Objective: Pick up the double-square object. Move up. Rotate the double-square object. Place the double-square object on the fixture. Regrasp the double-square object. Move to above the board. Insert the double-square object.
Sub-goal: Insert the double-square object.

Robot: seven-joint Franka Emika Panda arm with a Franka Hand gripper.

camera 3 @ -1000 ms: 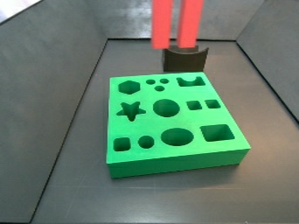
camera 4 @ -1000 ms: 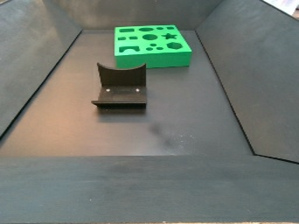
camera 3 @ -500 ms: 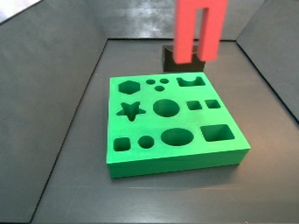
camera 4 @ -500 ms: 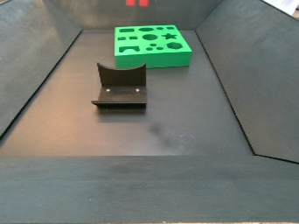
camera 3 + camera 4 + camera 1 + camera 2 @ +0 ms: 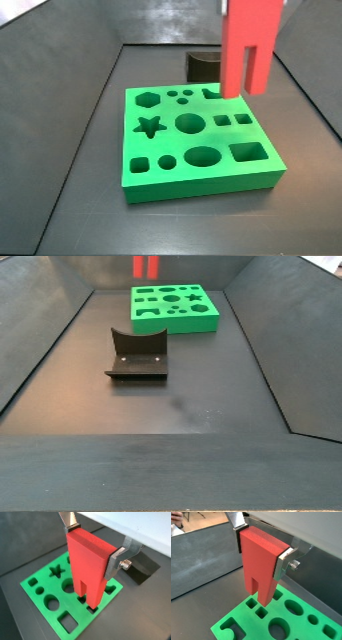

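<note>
My gripper (image 5: pixel 92 546) is shut on the double-square object (image 5: pixel 87 567), a red block hanging upright with its two square prongs pointing down. In both wrist views the silver fingers (image 5: pixel 284 562) clamp its upper end, and its prongs hover just above the cutouts of the green board (image 5: pixel 299 631). In a side view the double-square object (image 5: pixel 250 45) hangs over the far right part of the board (image 5: pixel 171 140), and the gripper is cut off above the frame. The black fixture (image 5: pixel 138 354) stands bare on the floor, apart from the board (image 5: pixel 174 326).
Dark sloping walls enclose the grey floor on all sides. The fixture (image 5: pixel 203 65) sits just beyond the board's far edge in a side view. The board (image 5: pixel 47 581) carries star, hexagon, circle, oval and square cutouts.
The red block has travelled from above the fixture to above the board's far right part and come lower. The grip is unchanged.
</note>
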